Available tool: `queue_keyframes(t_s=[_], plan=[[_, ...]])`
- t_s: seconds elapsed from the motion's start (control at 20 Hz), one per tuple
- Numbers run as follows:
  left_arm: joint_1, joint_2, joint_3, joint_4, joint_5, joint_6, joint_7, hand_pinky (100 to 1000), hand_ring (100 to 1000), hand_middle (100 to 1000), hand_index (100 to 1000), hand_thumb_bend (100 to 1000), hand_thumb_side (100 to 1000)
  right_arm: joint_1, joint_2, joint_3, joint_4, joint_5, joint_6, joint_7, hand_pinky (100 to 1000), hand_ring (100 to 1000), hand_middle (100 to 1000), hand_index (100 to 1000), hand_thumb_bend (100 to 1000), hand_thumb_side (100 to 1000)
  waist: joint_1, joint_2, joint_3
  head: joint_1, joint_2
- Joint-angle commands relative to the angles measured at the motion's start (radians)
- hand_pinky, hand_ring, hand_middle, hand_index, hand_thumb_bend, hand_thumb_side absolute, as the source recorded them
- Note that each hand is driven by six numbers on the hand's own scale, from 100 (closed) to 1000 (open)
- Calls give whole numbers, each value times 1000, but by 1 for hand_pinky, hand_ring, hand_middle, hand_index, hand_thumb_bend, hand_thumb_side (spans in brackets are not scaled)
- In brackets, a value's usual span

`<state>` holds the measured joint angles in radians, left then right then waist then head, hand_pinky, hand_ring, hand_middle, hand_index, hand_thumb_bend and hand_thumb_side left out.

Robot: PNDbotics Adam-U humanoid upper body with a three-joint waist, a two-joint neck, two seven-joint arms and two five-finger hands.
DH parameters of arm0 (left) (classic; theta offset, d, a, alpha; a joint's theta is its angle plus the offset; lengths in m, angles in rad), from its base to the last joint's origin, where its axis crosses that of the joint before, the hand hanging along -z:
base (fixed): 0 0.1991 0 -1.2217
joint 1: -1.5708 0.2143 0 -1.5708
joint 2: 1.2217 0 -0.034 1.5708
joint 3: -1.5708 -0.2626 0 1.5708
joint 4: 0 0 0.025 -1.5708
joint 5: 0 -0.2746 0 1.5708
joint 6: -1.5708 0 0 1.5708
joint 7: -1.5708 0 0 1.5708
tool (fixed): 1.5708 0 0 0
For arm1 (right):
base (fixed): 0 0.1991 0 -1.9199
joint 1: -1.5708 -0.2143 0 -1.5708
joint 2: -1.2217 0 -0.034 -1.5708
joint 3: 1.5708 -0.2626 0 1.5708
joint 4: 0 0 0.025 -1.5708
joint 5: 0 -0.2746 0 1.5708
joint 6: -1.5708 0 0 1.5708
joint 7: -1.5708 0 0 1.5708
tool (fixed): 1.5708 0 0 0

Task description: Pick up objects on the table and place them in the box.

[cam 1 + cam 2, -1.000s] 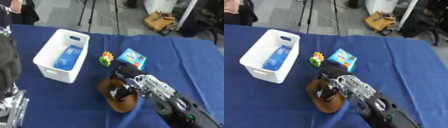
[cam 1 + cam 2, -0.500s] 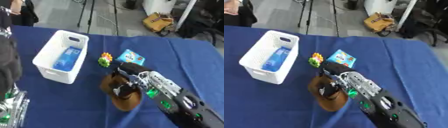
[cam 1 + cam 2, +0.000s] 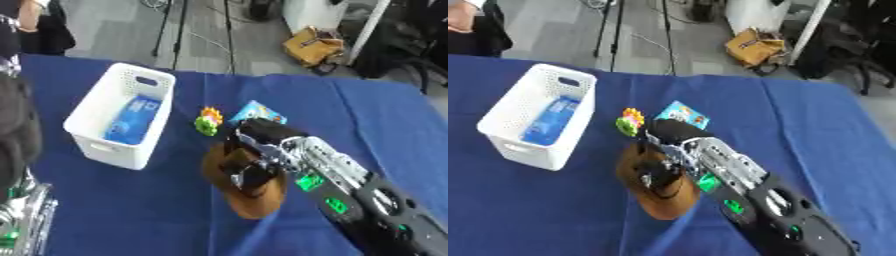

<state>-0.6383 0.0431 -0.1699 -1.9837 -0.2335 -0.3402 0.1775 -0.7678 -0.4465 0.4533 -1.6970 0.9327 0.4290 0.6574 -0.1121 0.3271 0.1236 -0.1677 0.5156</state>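
At the left eye view's left edge, the left hand (image 3: 22,220).

The scene is evenly and brightly lit; everything is softly blurred, and a faint shadow is cast beneath the fingers (image 3: 249,172).

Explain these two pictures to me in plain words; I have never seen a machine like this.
Both pictures come from the two eyes of a camera in a humanoid robot's head, looking down at a table with a blue cloth. The black and silver arm entering from the lower right ends in the robot's right hand, whose fingers are curled onto a brown hat-shaped object. Nearby lie a small green and yellow toy and a small blue printed packet. The white perforated plastic box already holds a flat blue packet. Part of the left arm shows at the left edge; its hand is partly visible.
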Motion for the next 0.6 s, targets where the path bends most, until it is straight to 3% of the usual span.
queue_keyframes(t_s=[0.05,0.35,0.4,0.45,0.6], plan=[[-5,-7,-2,-16,-2,-3,0,995,855,786,767,100,1000,-26,-47,-28,-63,-21,13,17,252,581,554,662,219,164,6,-28,-3,-3,-1],[-2,-8,-3,-16,-1,-5,0,996,855,786,767,100,1000,-40,-70,-44,-115,-40,35,39,237,574,544,647,196,156,4,-31,-1,-7,0],[-2,-8,-3,-16,-1,-5,0,997,855,786,767,100,1000,-40,-71,-44,-119,-41,37,41,232,572,542,642,218,228,4,-31,-1,-7,0],[1,-8,-4,-16,0,-5,0,997,855,786,767,100,1000,-44,-74,-43,-127,-41,39,44,224,569,538,641,176,154,1,-31,-1,-8,0],[4,-8,-5,-16,2,-6,-1,997,855,785,767,100,1000,-52,-81,-43,-152,-42,50,55,226,570,537,642,171,159,-1,-31,0,-8,-2]])
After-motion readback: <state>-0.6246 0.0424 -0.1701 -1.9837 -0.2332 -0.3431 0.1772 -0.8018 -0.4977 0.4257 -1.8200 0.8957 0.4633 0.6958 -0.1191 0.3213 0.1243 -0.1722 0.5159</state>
